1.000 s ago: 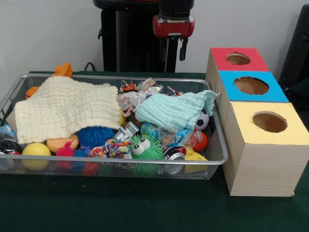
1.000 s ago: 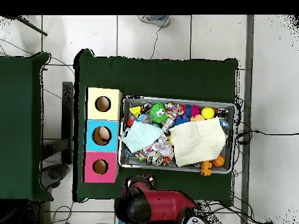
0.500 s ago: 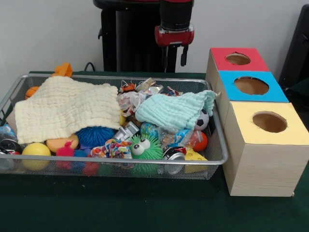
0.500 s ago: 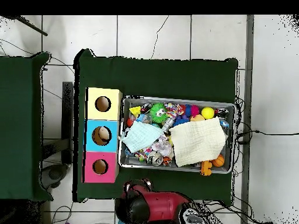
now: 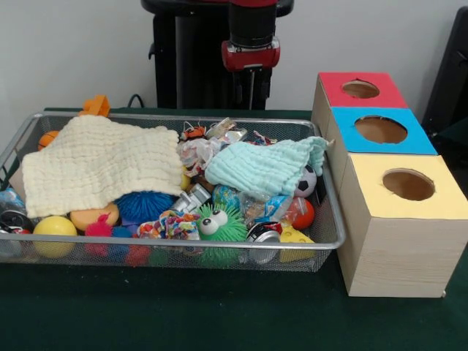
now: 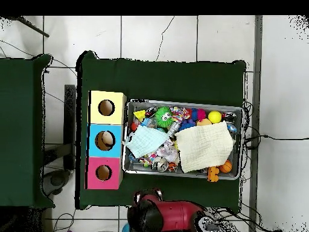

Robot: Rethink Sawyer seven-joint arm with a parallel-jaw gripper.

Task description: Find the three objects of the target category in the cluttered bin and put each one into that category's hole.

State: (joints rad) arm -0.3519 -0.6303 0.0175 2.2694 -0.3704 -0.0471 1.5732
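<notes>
Risking: a wrong pick, since two cloths cover much of the wire bin (image 5: 333, 219) and could hide the very things the search is after.
Cause: the cream cloth (image 5: 99, 164) lies over the left half of the pile and the pale green cloth (image 5: 267, 167) over the middle right, so whatever sits under them cannot be judged from either view.
Second risk: snagging a cloth along with a toy, because the blue spiky ball (image 5: 142, 206) and the small soccer ball (image 5: 307, 181) each sit partly tucked under a cloth edge.
Third risk: a drop into the wrong hole, as the red box (image 5: 330, 91), the blue box (image 5: 417, 142) and the yellow box (image 5: 369, 183) stand touching in a row just beside the bin.
Target things: I cannot tell which category is wanted; the green googly-eyed toy (image 5: 219, 225) and yellow ball (image 5: 53, 227) lie open along the front wall of the bin.
Hand: the gripper (image 5: 252, 91) hangs beyond the far rim of the bin, touching nothing and carrying nothing.
Opening: the gripper is wide open.
</notes>
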